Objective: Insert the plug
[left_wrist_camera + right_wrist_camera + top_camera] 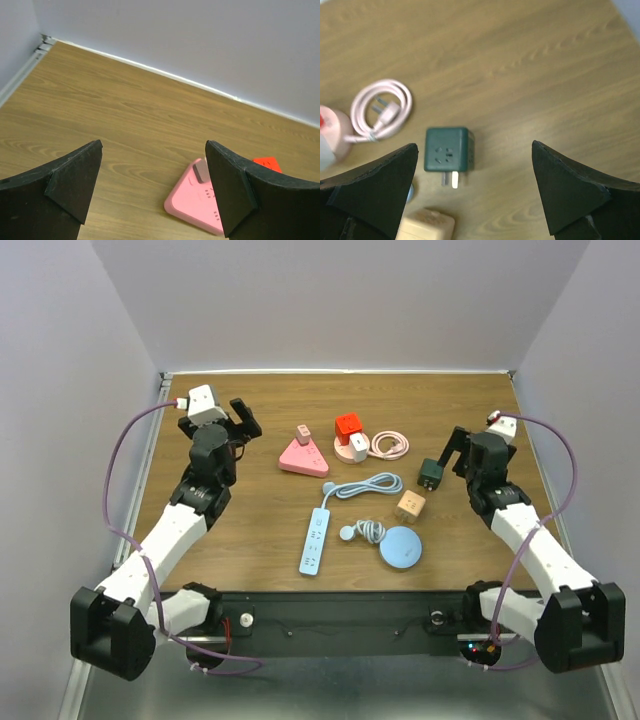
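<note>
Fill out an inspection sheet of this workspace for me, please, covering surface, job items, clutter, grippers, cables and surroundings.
Surface: brown wood-grain table, no spills seen.
Job's things: dark green cube plug adapter, prongs showing, lying free; pink triangular power strip; long blue power strip.
Clutter: red cube adapter; tan cube adapter; round blue socket hub.
Grippers: left gripper open, empty; right gripper open, empty, aimed at the green adapter, not touching it.
Cables: pink coiled cord on the table; purple arm cables loop out at both sides.
Surroundings: grey walls on three sides; nothing else seen.
</note>
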